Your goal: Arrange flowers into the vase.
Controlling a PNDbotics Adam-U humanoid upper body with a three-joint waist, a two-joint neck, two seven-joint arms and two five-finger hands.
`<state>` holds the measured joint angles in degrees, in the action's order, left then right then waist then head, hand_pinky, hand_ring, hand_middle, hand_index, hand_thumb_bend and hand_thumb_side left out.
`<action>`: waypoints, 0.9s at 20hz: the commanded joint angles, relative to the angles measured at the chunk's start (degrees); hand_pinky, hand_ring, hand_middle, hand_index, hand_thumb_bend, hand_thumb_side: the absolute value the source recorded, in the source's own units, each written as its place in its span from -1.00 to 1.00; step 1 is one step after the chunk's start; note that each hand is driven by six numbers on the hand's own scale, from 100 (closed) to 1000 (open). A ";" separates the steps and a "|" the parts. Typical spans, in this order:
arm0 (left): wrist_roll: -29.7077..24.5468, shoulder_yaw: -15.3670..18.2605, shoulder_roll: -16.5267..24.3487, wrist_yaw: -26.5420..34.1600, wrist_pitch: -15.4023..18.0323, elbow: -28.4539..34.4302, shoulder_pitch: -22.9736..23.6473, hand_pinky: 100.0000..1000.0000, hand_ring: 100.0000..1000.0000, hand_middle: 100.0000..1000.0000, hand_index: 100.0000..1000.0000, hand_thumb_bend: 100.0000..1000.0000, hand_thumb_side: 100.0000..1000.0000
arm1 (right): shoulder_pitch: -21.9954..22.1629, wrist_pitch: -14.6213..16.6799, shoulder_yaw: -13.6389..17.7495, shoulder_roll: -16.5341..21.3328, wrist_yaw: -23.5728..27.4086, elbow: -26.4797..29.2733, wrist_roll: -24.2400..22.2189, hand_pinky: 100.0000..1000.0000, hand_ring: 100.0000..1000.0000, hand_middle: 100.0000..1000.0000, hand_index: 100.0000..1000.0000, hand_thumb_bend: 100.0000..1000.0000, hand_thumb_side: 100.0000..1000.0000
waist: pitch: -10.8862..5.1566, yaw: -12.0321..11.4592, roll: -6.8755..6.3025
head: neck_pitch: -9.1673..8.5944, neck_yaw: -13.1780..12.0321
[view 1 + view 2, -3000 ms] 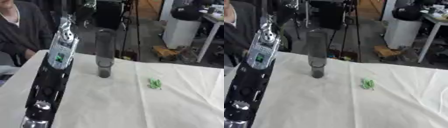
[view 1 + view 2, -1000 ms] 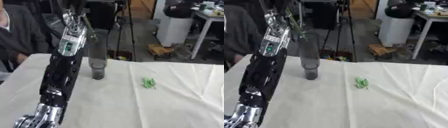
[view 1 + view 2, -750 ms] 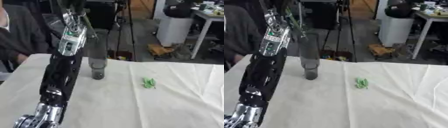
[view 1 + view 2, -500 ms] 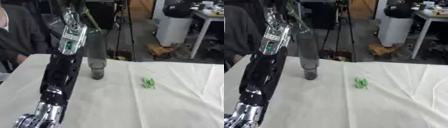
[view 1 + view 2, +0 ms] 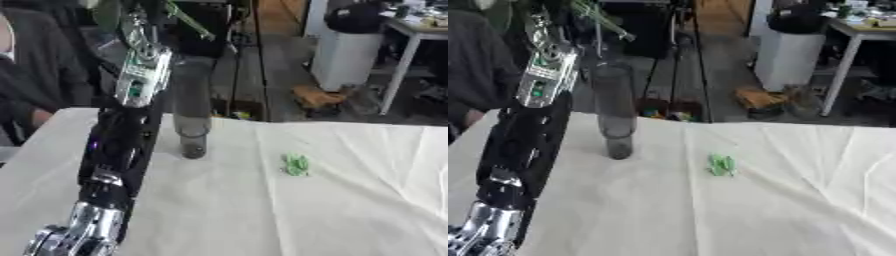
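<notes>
A tall dark see-through vase [image 5: 191, 112] stands upright on the white-clothed table [image 5: 262, 215], towards the back left. My left arm rises from the lower left along the vase's left side. Its hand [image 5: 143, 22] is at the top edge, above and just left of the vase's mouth, shut on a green flower stem [image 5: 191, 25]. The stem slants down to the right over the mouth, its tip outside the vase, and a leaf [image 5: 107, 14] shows to the hand's left. A small green sprig [image 5: 296, 164] lies on the cloth to the right of the vase.
The table's far edge runs just behind the vase. Beyond it are tripod legs [image 5: 236, 75], a white bin with a black top [image 5: 350, 45] and a white desk [image 5: 411, 45] at the back right.
My left hand with the stem has drifted right, closer to the vase's mouth, and the stem now slants over it. The vase and the sprig have stayed put.
</notes>
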<state>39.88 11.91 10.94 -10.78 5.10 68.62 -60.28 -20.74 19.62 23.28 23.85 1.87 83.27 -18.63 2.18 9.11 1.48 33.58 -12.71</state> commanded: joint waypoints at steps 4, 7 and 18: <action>1.39 0.00 2.42 -3.22 -1.45 -1.60 -2.17 -1.00 -1.00 -1.00 -1.00 -1.00 -1.00 | -1.11 0.18 0.33 1.28 -0.28 0.47 -0.21 0.48 0.84 0.04 0.26 -1.00 0.03 | -0.37 0.12 -0.01 | -0.62 -0.17; 1.49 -0.06 2.59 -4.01 -1.96 -1.93 -2.35 -1.00 -1.00 -1.00 -1.00 -1.00 -1.00 | -1.13 0.22 0.34 1.29 -0.31 0.43 -0.22 0.48 0.84 0.04 0.26 -1.00 0.03 | -0.34 0.11 -0.03 | -0.58 -0.15; 0.26 -0.83 4.05 -8.60 -4.75 -4.05 -3.40 -1.00 -1.00 -1.00 -1.00 -1.00 -1.00 | -1.07 0.23 0.45 1.43 -0.34 0.41 -0.55 0.48 0.85 0.04 0.26 -1.00 0.04 | 0.06 0.32 -0.61 | -0.42 0.11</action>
<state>40.22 11.47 13.37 -18.76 0.67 64.08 -61.69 -20.75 19.78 23.32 23.85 1.83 83.07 -18.99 2.83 9.36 0.75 33.58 -12.71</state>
